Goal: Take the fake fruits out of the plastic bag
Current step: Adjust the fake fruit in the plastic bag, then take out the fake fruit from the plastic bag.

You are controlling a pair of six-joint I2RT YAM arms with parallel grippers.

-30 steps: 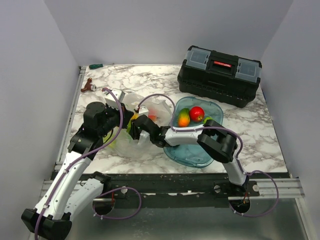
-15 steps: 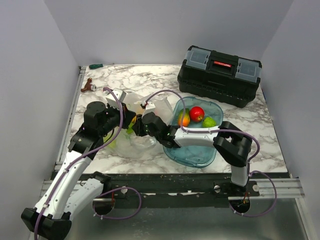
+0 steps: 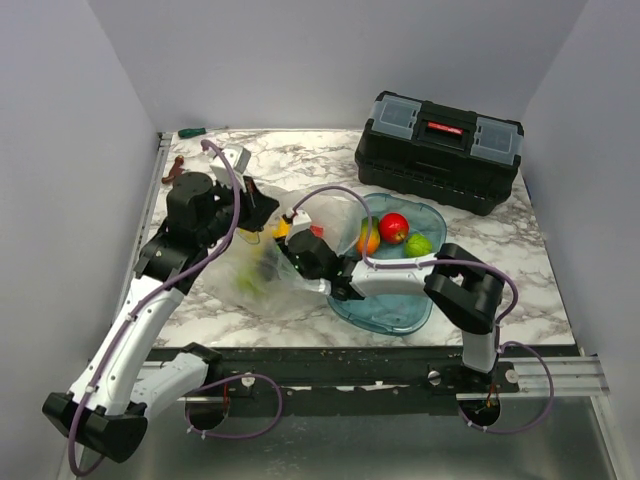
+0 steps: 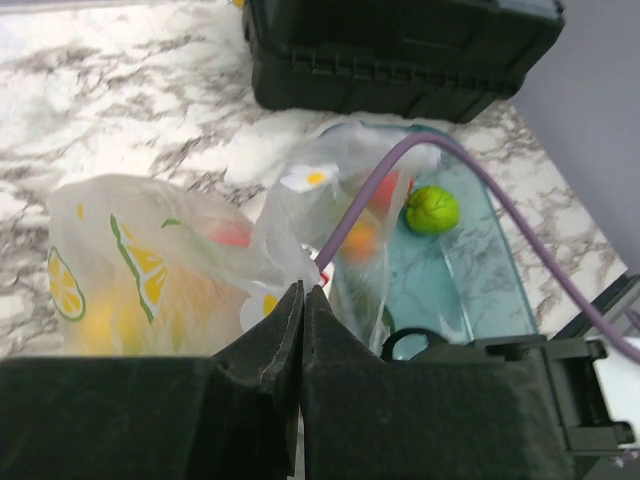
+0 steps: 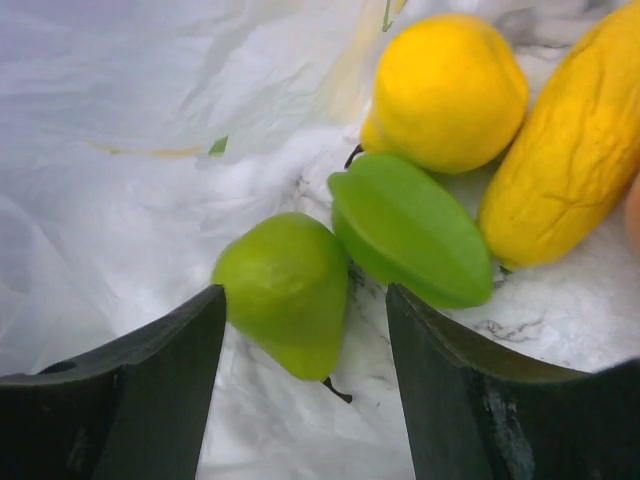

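Top view: left gripper (image 3: pixel 262 205) clamped the plastic bag (image 3: pixel 250 285), which lay left of the blue tray (image 3: pixel 395 308). The right gripper (image 3: pixel 298 256) was in the bag's mouth. Red apple (image 3: pixel 394 227) and lime (image 3: pixel 418 244) lay in the tray.
Left wrist: jaws pinched together on a bag fold.
Right wrist: jaws parted either side of the green pear (image 5: pixel 285 290), inside the bag beside the lemon (image 5: pixel 445 90).

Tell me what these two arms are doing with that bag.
They are emptying fake fruit from the plastic bag. The left pincer is shut on a pinch of the bag's edge, holding it up. The right pincer is inside the bag, open, its jaws either side of a green pear but not closed on it. A lemon lies just beyond. A red apple, a mango and a lime sit in the blue tray.
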